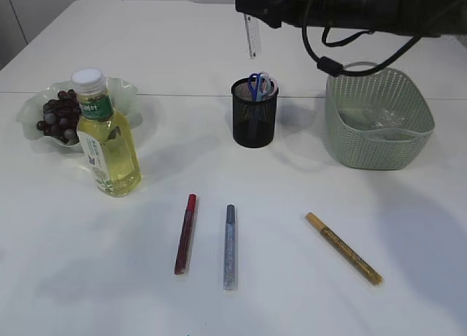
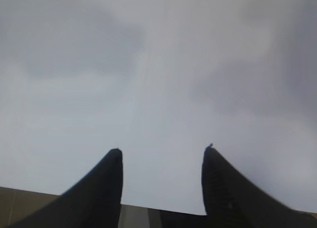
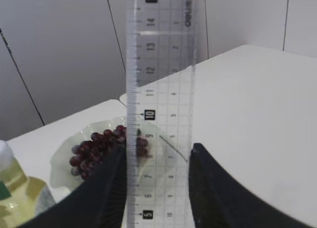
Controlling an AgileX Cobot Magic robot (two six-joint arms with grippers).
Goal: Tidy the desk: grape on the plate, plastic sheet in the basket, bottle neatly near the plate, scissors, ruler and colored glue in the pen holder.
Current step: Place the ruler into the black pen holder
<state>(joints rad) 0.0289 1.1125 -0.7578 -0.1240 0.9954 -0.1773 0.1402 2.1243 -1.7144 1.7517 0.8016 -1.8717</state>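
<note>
My right gripper (image 1: 252, 4) is shut on the clear ruler (image 1: 252, 40), which hangs upright above the black mesh pen holder (image 1: 255, 124). In the right wrist view the ruler (image 3: 161, 89) stands between the jaws (image 3: 156, 156). Blue-handled scissors (image 1: 255, 85) stand in the holder. Grapes (image 1: 60, 115) lie on the pale green plate (image 1: 135, 95), also seen in the right wrist view (image 3: 99, 143). The yellow bottle (image 1: 111, 142) stands beside the plate. A plastic sheet (image 1: 379, 120) lies in the green basket (image 1: 378, 150). My left gripper (image 2: 162, 151) is open and empty over bare table.
Three glue pens lie on the front of the table: red (image 1: 185, 234), silver (image 1: 230, 246) and gold (image 1: 343, 247). The right arm and its cables (image 1: 350, 14) reach across above the basket.
</note>
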